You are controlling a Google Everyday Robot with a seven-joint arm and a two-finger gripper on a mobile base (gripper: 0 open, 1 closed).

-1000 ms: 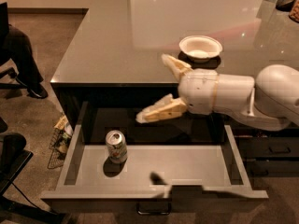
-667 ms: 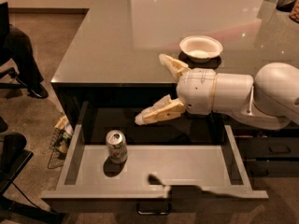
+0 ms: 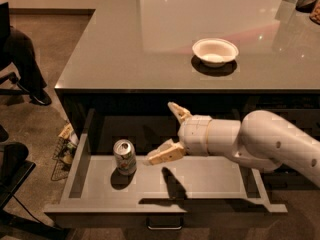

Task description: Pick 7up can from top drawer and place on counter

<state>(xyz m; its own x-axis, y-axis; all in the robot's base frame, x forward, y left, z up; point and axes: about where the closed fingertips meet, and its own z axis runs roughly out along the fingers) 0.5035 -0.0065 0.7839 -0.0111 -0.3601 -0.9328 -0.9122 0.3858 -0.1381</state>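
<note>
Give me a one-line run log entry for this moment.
7up can: upright in top drawer, left side, not grasped | gripper: open, over drawer, right of can, apart | counter: holds white bowl

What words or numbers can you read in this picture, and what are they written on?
7up can, standing in the top drawer: coloured markings, too blurred to read.
White bowl on the counter: no writing shows.
Gripper, open, over the drawer floor just right of the can: no writing shows.
So no text can be read anywhere.
</note>
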